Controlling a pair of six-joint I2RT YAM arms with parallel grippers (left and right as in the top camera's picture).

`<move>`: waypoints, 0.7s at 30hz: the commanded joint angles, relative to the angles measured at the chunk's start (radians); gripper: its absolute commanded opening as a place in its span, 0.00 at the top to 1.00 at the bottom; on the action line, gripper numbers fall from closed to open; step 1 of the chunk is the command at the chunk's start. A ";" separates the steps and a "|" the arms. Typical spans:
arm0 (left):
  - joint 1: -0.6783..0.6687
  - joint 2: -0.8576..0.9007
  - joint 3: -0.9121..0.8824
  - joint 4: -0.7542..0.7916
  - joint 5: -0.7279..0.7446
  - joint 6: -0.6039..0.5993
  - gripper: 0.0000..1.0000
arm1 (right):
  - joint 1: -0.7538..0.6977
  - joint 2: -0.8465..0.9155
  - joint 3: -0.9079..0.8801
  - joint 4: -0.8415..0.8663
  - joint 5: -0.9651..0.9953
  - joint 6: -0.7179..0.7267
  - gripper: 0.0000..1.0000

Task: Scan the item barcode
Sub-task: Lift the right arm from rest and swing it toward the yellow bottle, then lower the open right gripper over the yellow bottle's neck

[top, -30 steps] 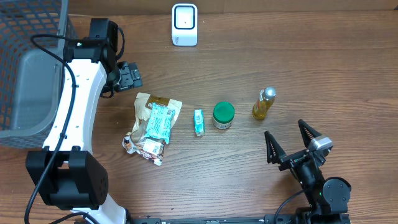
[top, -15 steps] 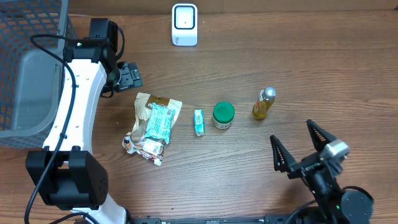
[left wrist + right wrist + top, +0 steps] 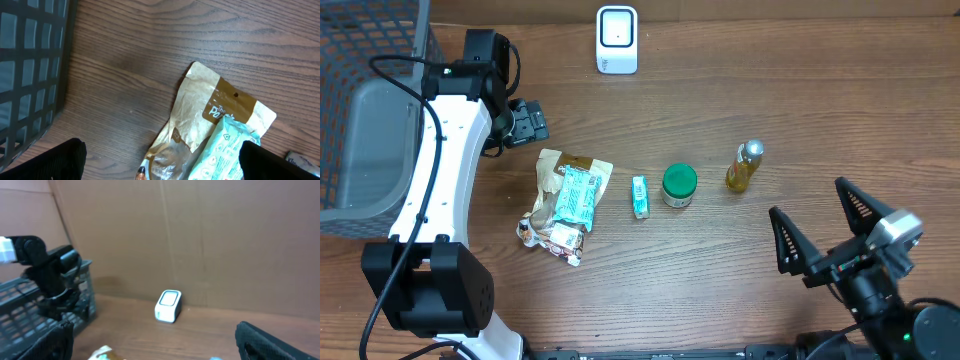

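Observation:
The white barcode scanner (image 3: 617, 39) stands at the table's far edge and shows small in the right wrist view (image 3: 168, 306). Several items lie in a row mid-table: a brown snack bag with a mint packet on it (image 3: 567, 200), a small teal box (image 3: 640, 196), a green-lidded jar (image 3: 679, 185) and a yellow bottle (image 3: 744, 167). My left gripper (image 3: 525, 122) hangs open above and behind the snack bag (image 3: 200, 110), holding nothing. My right gripper (image 3: 806, 198) is open and empty near the front right, tilted up toward the scanner.
A dark mesh basket (image 3: 360, 60) fills the far left corner, close beside the left arm, and its wall shows in the left wrist view (image 3: 30, 70). A cardboard wall (image 3: 200, 230) backs the table.
The right arm has risen well up above the table, shifting only slightly to the right, with its jaws still open. The left arm and the items have not moved.

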 commanded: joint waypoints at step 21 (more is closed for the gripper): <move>-0.005 0.001 0.016 0.001 -0.013 0.012 0.00 | 0.005 0.551 0.522 0.069 -0.506 0.046 0.00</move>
